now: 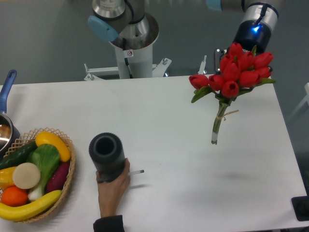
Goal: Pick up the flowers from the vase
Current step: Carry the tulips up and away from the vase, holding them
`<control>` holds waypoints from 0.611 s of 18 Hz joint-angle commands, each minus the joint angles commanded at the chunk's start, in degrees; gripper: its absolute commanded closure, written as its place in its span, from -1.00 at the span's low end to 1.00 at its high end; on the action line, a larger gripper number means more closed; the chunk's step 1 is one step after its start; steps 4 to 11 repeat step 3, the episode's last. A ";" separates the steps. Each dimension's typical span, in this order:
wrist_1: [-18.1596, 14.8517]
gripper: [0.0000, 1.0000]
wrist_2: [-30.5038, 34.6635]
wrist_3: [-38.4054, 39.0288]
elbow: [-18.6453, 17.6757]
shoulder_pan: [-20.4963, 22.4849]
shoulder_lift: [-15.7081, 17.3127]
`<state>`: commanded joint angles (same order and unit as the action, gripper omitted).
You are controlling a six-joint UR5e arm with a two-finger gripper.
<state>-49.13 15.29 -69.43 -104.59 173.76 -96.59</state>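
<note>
A white counter (159,145) seen from above. The flowers (235,71), a bunch of red tulips with tied green stems, hang in the air over the counter's far right side, buds up, stems pointing down and slightly left, their tip clear of the surface. The robot arm's wrist (256,26) sits directly behind the buds; the claw itself is hidden by them, so its state cannot be told, though it is presumably grasping the bunch. The vase (107,155), dark and ribbed, stands well apart to the lower left, empty, steadied by a person's hand (113,188). A basket (67,174) of produce sits at the left edge.
</note>
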 joint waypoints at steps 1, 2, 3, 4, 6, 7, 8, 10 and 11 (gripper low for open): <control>0.00 0.26 0.00 0.00 -0.26 0.00 0.09; 0.00 0.26 0.00 0.00 -0.61 -0.09 0.09; 0.00 0.26 0.00 0.00 -0.79 -0.09 0.09; 0.00 0.26 0.00 0.00 -0.79 -0.09 0.09; 0.00 0.26 0.00 0.00 -0.79 -0.09 0.09; 0.00 0.26 0.00 0.00 -0.79 -0.09 0.09; 0.00 0.26 0.00 0.00 -0.79 -0.09 0.09; 0.00 0.26 0.00 0.00 -0.79 -0.09 0.09; 0.00 0.26 0.00 0.00 -0.79 -0.09 0.09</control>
